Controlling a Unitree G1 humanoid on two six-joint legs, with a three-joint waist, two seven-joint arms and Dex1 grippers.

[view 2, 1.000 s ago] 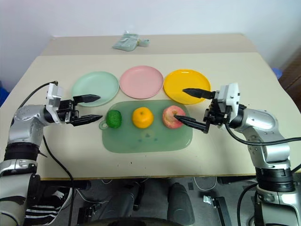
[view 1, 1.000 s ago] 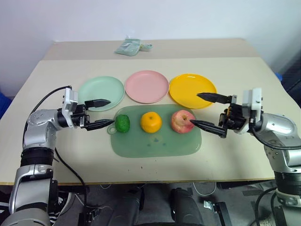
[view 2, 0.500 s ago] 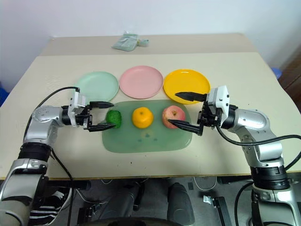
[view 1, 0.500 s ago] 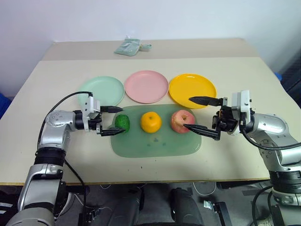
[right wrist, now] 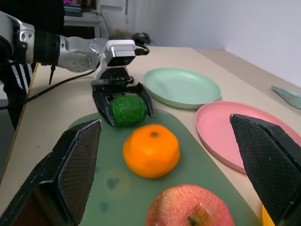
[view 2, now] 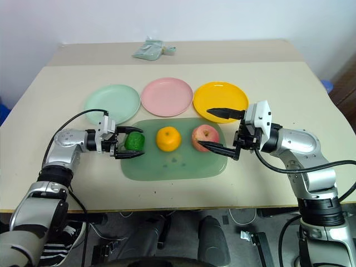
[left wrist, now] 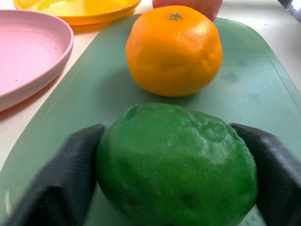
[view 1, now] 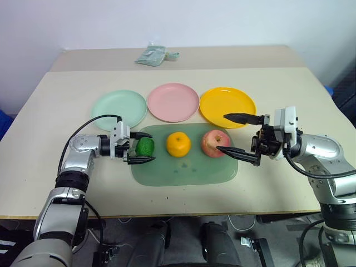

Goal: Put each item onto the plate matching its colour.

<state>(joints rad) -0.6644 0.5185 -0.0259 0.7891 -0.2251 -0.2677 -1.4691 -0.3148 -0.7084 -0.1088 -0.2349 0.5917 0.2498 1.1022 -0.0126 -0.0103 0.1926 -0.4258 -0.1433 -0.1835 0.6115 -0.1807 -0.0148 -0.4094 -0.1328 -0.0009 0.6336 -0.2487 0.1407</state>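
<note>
On the left end of the pale green mat (view 1: 183,169) lies the dark green bumpy fruit (view 1: 145,146), and my left gripper (view 1: 149,146) is just starting to close on it, one black finger (left wrist: 61,188) on each side. The orange (view 1: 178,144) sits mid-mat, with the red-pink apple (view 1: 216,143) to its right. My right gripper (view 1: 221,133) stands open just right of the apple, its upper finger over the near rim of the yellow plate (view 1: 227,105). The mint plate (view 1: 118,108) and pink plate (view 1: 173,102) lie empty behind the mat.
A small pale green packet (view 1: 157,55) lies at the back of the table. The table's front edge runs close below the mat. Bare tabletop spreads to both sides of the plates.
My left gripper has come rightward and down onto the mat, and its fingers are just starting to close around the green fruit. The right gripper stays open beside the apple.
</note>
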